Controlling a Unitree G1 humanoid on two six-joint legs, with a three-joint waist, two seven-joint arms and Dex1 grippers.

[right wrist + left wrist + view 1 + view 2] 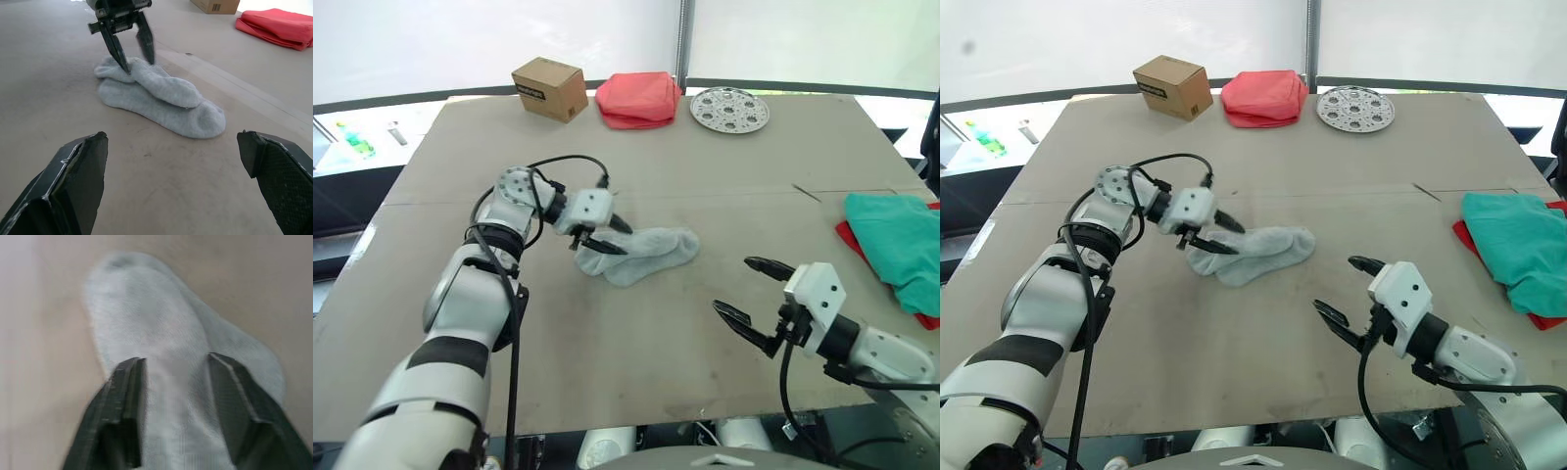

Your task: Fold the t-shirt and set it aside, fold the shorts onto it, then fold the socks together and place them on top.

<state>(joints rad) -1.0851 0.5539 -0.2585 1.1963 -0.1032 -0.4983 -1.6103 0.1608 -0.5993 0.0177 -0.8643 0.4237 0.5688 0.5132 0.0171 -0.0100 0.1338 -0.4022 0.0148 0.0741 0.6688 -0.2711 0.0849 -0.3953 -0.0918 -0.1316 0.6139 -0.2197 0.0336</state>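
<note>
The two light grey socks (646, 253) lie one on top of the other in the middle of the table. My left gripper (625, 239) is at their left end, open, one black finger on each side of the upper sock (171, 333). My right gripper (734, 284) hovers open near the table's front right, a hand's width from the socks' toe end, with nothing between its fingers (73, 181). At the right edge the teal shorts (896, 240) lie on the red t-shirt (845, 235), of which only the edges peek out.
Along the far edge stand a cardboard box (549, 88), a folded salmon-pink cloth bundle (638, 98) and a round perforated metal plate (729, 108). A seam crosses the brown table top (724, 166) behind the socks.
</note>
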